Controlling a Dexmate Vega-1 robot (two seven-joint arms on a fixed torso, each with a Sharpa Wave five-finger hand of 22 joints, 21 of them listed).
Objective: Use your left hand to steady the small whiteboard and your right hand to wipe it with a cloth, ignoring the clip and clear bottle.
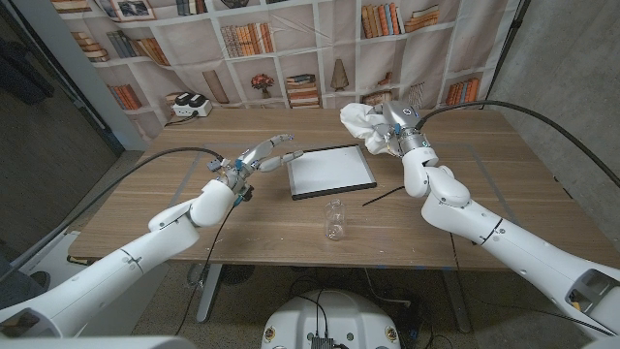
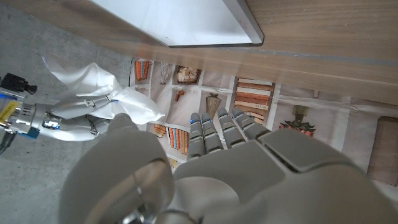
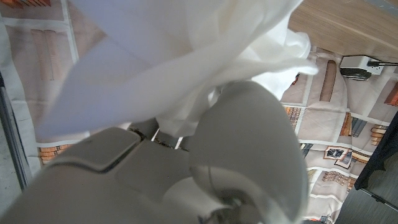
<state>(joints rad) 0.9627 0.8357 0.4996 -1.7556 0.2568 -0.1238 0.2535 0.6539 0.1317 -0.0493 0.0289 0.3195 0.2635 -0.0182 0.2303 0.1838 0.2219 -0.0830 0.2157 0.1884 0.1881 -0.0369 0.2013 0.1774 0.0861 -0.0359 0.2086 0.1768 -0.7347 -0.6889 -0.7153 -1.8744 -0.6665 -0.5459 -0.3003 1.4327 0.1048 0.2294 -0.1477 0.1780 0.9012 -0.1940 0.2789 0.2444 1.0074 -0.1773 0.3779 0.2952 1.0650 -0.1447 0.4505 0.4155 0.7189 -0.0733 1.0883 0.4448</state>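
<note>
The small whiteboard (image 1: 330,171) lies flat around the middle of the wooden table (image 1: 174,189), w/ a clear bottle (image 1: 334,220) upright just in front of it and a thin dark stick-like thing (image 1: 382,197), maybe the clip but too small to tell, near its right front corner. Left hand (image 1: 263,153) hovers just beside the board's left edge, fingers stretched toward it and a bit apart, holding nothing, can't tell if it touches. Right hand (image 1: 386,127) is up over the far right corner, apart from the board, fingers bunched around the white cloth (image 1: 360,123); a black-and-white box (image 1: 189,104) sits at the far left edge.
</note>
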